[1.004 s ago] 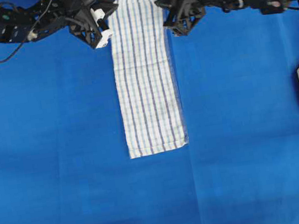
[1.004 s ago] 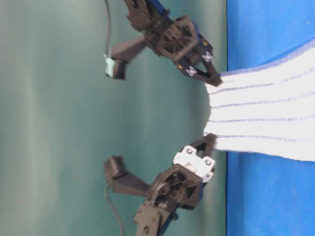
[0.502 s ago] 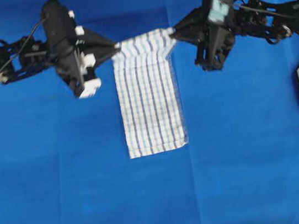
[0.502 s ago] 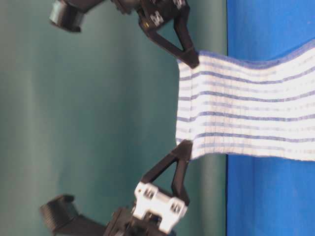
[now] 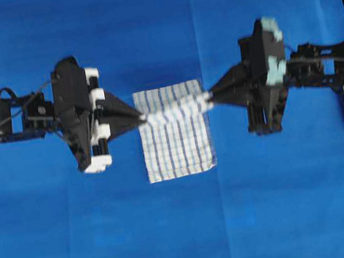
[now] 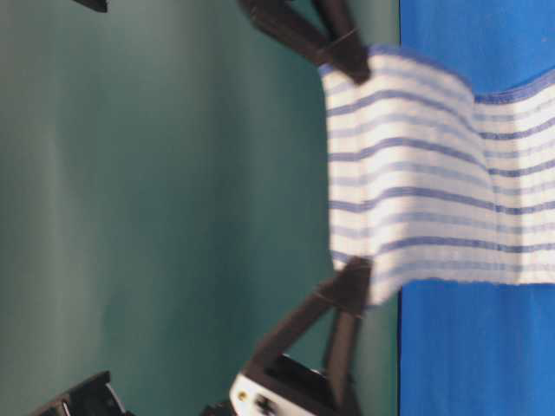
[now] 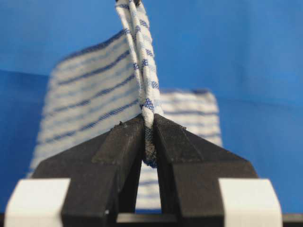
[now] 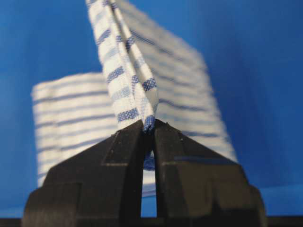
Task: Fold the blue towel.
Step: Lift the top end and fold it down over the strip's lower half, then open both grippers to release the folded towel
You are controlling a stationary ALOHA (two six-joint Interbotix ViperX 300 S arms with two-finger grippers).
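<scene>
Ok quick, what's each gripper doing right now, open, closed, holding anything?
Left gripper: shut on a corner of the blue-striped white towel.
Right gripper: shut on the towel's opposite corner.

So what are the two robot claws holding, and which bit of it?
Both hold the blue-striped white towel: the left gripper and the right gripper each pinch one corner of its lifted end.

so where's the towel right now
In the overhead view the blue-striped white towel lies at the middle of the blue sheet, its far edge lifted and pinched between the left gripper and the right gripper.
</scene>
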